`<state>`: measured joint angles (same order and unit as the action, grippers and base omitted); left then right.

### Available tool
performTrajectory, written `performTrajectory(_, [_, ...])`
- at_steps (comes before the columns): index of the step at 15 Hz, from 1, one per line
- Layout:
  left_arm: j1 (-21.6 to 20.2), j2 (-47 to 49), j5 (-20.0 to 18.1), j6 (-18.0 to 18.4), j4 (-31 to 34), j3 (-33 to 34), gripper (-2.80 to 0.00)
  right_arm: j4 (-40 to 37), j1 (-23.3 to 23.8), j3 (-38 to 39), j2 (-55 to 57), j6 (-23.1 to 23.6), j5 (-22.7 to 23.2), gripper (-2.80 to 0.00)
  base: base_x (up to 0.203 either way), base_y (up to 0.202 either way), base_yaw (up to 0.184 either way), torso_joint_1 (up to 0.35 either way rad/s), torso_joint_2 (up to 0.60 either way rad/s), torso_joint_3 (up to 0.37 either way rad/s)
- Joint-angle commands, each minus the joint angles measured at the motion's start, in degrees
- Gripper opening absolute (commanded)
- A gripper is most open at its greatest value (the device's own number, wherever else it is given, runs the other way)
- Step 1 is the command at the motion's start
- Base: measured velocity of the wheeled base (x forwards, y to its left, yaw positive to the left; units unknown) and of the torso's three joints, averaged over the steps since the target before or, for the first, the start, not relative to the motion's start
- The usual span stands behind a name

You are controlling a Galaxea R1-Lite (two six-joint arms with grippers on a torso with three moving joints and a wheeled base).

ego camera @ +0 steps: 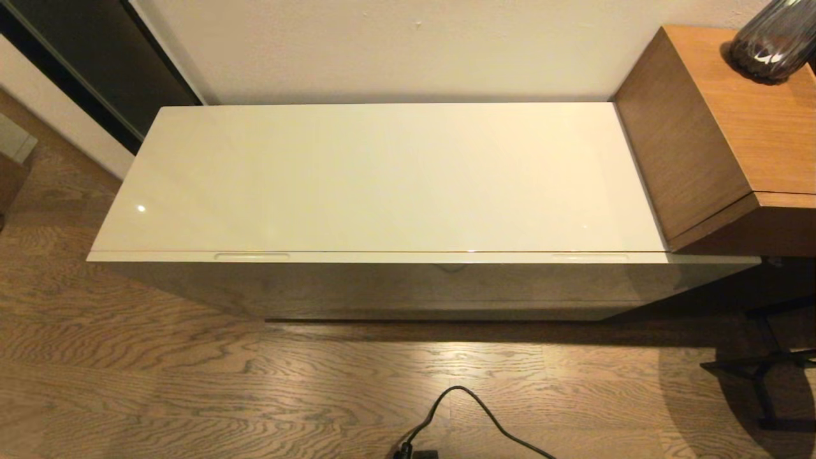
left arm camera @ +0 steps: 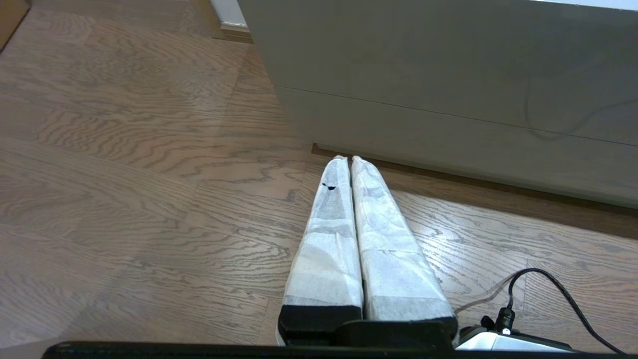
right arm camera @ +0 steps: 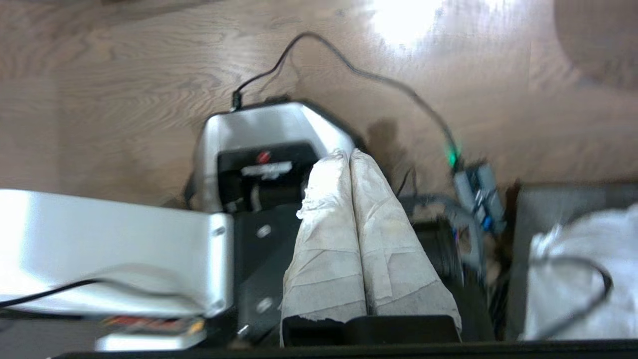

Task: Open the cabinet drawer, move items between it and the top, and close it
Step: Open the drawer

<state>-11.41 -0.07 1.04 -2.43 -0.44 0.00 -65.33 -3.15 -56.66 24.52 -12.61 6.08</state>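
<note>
One cabinet drawer (ego camera: 421,280) sits pushed fully in under the top (ego camera: 382,178), its glossy cream-grey face flush with the front edge and angled away from the head camera, so nothing of its inside can be seen. Two slim oblong handle slots show along its upper lip, the left one (ego camera: 252,256) plain, the right one (ego camera: 590,256) faint. The long cream-white panel above it carries nothing and only reflects the room light. None of the slippers or packets can be seen in any view; whether they lie inside the closed drawer cannot be told. To the right, touching the end of the low cabinet, stands one taller brown wooden unit (ego camera: 720,127), cut off by the picture edge, with one dark ribbed glass vase (ego camera: 774,41) on it, its upper part out of frame. One black cable (ego camera: 472,414) curls on the wood floor (ego camera: 159,382) in front. Neither arm appears in the head view. The left gripper (left arm camera: 345,159) hangs low over the floor just before the cabinet's lower front, its two white-wrapped fingers (left arm camera: 329,234) pressed together on nothing. The right gripper (right arm camera: 349,154) points down over the robot's own silver and black base (right arm camera: 264,149), its two wrapped fingers (right arm camera: 329,239) likewise together and empty; the surroundings there are blurred.
</note>
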Motion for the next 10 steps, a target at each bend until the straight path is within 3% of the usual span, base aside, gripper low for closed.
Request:
performTrajectory(1, [-0.02,-2.22,0.02,-0.04,-0.09,0.17,-2.8,7.72,0.51,9.07,-6.56,2.53,-0.1,-2.8,0.0,0.0,0.0,0.0,0.0,0.0])
performTrajectory(6, [-0.02,-2.22,0.02,-0.04,-0.09,0.09,-2.8,37.96,2.65,35.47,-21.42,16.0,-1.89,-2.8,0.0,0.0,0.0,0.0,0.0,0.0])
performTrajectory(9, [-0.02,-2.22,0.02,-0.04,-0.05,0.1,-2.8,67.39,2.93,52.42,-23.51,22.11,-1.58,-2.8,0.0,0.0,0.0,0.0,0.0,0.0])
performTrajectory(10, [-0.02,-2.22,0.02,-0.04,0.0,0.14,-2.8,72.68,3.0,55.86,-23.88,23.06,-1.46,-2.8,0.0,0.0,0.0,0.0,0.0,0.0])
